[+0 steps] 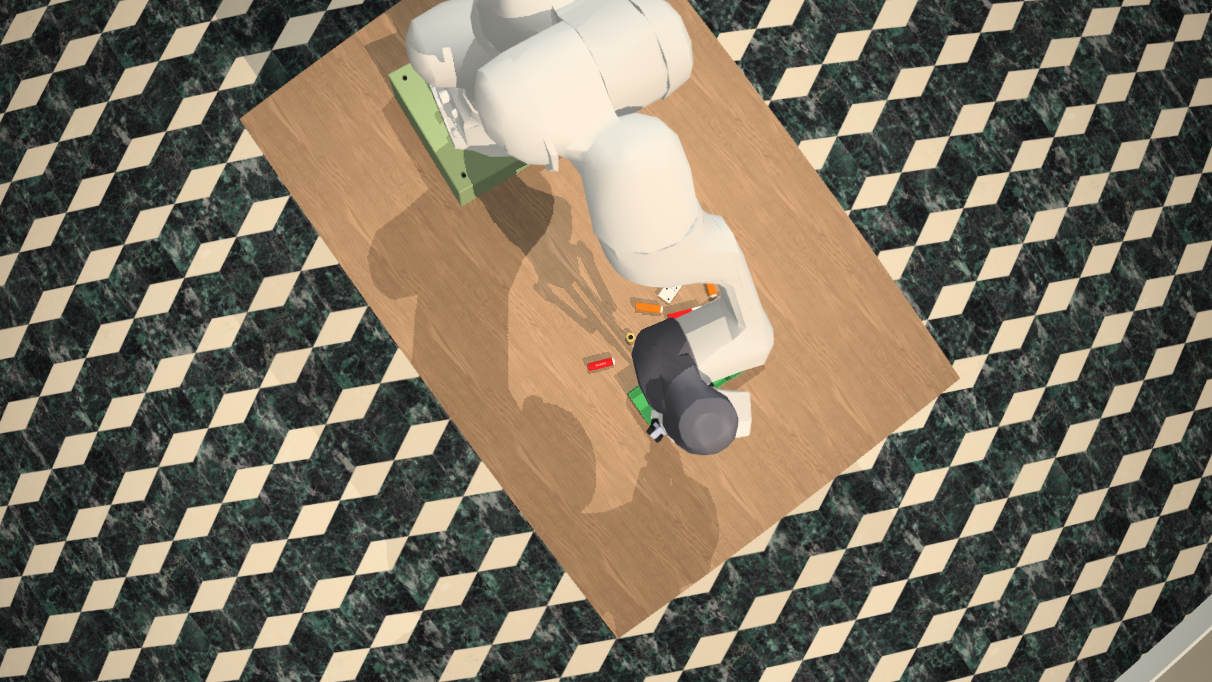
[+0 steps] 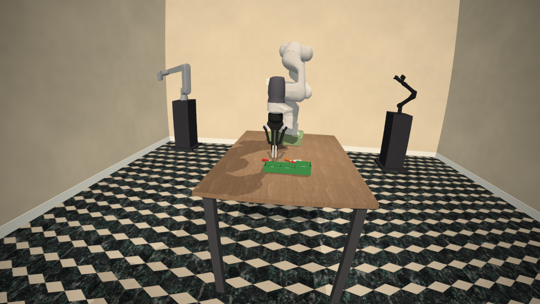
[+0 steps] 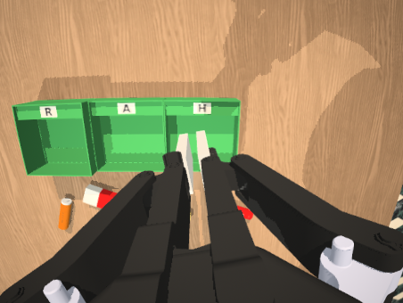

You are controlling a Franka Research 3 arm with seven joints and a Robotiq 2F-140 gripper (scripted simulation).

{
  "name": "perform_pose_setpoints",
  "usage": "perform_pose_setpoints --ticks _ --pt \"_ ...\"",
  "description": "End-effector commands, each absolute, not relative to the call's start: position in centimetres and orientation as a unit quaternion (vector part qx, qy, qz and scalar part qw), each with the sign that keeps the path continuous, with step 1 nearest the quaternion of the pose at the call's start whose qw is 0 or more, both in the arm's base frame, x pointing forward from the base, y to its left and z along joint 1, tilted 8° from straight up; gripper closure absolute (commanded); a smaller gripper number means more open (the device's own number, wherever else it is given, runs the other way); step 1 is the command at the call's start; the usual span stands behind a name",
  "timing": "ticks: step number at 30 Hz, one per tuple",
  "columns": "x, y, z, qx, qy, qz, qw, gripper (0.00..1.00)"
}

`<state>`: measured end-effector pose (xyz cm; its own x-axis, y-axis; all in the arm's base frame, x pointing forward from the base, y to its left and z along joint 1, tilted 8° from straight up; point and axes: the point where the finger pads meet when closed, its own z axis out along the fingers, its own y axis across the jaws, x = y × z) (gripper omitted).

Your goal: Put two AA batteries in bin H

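Note:
Bin H point(image 3: 223, 110) point(image 2: 272, 169) point(image 1: 640, 403) is the end compartment of a green row. The part of its floor in view is bare; my fingers hide some. My gripper point(image 3: 194, 146) point(image 2: 274, 155) is above it, nearly shut, with nothing seen between the fingertips. An orange battery point(image 1: 648, 307) point(image 2: 287, 160) lies behind the bins; another orange battery point(image 1: 711, 290) point(image 3: 65, 215) lies near the R end. A red piece with lettering point(image 1: 600, 363) point(image 2: 265, 160) point(image 3: 245, 212) lies beyond the H end. Whether it is an AA battery is unclear.
Bins A point(image 3: 149, 110) point(image 2: 287, 170) and R point(image 3: 68, 112) point(image 2: 303, 169) follow H in the row. A red and white piece point(image 3: 100, 197) point(image 1: 679, 314) lies close behind them. A white dotted tile point(image 1: 669, 293) and a small yellow ring point(image 1: 629, 337) are nearby.

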<state>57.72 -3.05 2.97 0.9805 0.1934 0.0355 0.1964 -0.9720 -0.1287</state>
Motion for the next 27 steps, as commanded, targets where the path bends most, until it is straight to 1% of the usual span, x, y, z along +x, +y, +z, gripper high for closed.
perform_pose_setpoints --ticks 1,19,27 --pt "57.5 -3.2 2.9 -0.993 -0.099 -0.009 0.066 0.95" --pt "57.5 -3.2 2.9 -0.993 -0.099 -0.009 0.066 0.95" --pt "57.5 0.8 3.4 -0.993 -0.099 -0.009 0.066 0.95"
